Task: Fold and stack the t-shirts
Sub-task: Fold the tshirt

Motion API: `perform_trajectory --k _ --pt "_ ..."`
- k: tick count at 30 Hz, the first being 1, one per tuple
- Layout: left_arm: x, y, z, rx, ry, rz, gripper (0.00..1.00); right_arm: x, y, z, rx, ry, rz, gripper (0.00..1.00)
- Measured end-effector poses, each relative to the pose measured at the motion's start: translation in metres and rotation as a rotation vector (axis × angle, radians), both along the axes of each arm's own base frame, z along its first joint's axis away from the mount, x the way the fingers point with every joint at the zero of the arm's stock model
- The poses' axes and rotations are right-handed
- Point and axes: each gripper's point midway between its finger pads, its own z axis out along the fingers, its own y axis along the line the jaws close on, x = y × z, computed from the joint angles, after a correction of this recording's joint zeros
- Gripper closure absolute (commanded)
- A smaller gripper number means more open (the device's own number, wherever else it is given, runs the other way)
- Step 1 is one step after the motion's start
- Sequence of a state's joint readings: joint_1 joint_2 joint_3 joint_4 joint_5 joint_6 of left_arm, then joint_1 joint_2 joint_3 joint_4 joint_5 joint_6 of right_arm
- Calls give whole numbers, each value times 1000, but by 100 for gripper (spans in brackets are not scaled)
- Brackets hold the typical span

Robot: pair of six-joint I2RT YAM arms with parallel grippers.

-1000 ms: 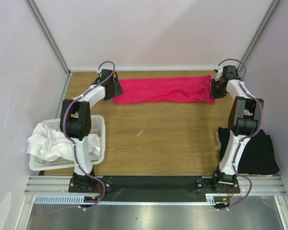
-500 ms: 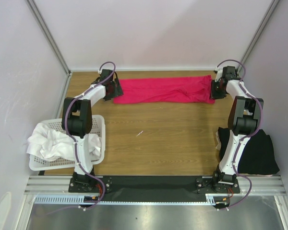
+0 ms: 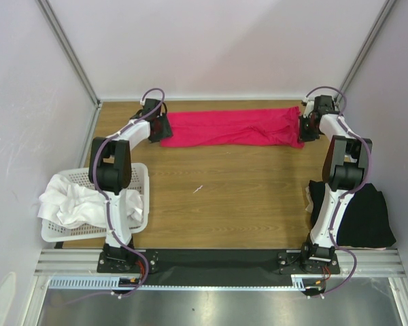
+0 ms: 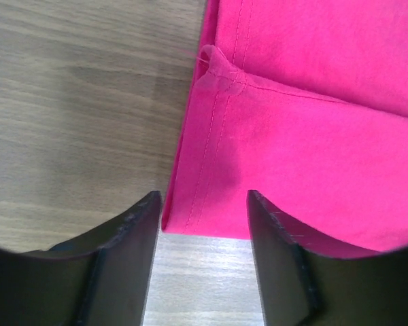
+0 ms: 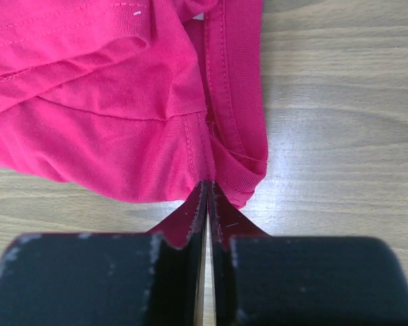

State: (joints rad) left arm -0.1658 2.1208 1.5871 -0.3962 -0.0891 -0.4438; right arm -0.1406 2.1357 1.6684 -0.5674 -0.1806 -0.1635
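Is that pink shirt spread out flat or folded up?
Partly folded: the pink shirt lies as a narrow doubled band across the table, with layers overlapping in both wrist views.

Pink t-shirt, basket on wooden table

a brown wood-grain tabletop lay under even, soft light, closed in by pale lilac-white panel walls with grey metal corner posts; a black strip and a brushed steel sheet ran along the near edge
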Motion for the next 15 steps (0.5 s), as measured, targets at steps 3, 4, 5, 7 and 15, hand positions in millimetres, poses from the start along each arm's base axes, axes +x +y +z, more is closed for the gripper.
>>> perform_trajectory --k 3,4,5,7,15 --pt "1 0 -4 2 7 0 56 -1 -1 -1 -1 2 -2 100" --pt "1 0 -5 3 10 0 57 0 -1 -1 -3 2 -4 100" --pt "1 1 -7 6 12 1 60 -1 -2 -1 -5 2 -5 100" --pt "0 1 -9 9 21 4 64 -1 -3 -1 -7 2 -8 100" --pt "-2 7 -11 35 28 15 96 -1 -9 -1 -29 4 -17 100"
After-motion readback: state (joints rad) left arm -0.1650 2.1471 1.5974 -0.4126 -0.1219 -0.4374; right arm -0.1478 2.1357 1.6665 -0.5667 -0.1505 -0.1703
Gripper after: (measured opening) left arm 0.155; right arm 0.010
